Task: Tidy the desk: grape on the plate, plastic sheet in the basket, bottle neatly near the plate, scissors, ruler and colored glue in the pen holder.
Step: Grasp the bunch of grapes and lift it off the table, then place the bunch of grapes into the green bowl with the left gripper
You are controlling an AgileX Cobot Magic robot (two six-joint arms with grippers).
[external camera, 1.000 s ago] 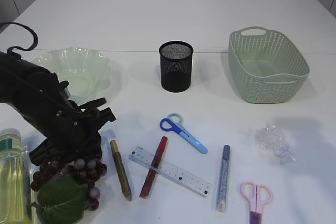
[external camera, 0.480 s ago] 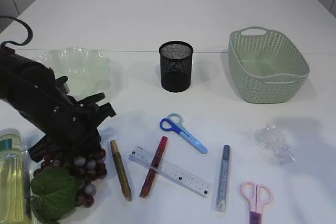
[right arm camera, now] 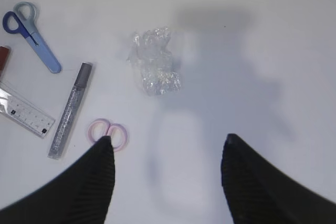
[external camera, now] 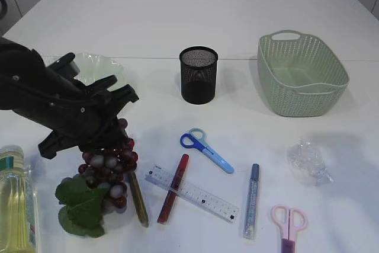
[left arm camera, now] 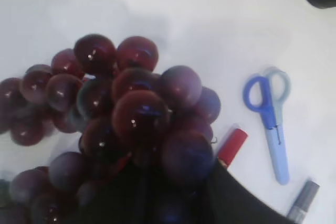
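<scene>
Clearly the grape bunch (external camera: 106,167) hangs from the left gripper (external camera: 112,125), whose jaws are clenched on its top; the berries are lifted off the table at the near left, and the green leaf (external camera: 83,205) trails below them. Just behind the arm, farther left, sits the pale green plate (external camera: 98,66). Just right of the grapes lie the gold glue pen (external camera: 139,199), the red glue pen (external camera: 173,188) crossing the clear ruler (external camera: 192,192), and the blue scissors (external camera: 205,148). The bottle (external camera: 13,199) lies at the near left edge. The right gripper (right arm camera: 165,174) hovers with jaws spread, holding nothing, above the table near the crumpled plastic sheet (right arm camera: 154,68).
</scene>
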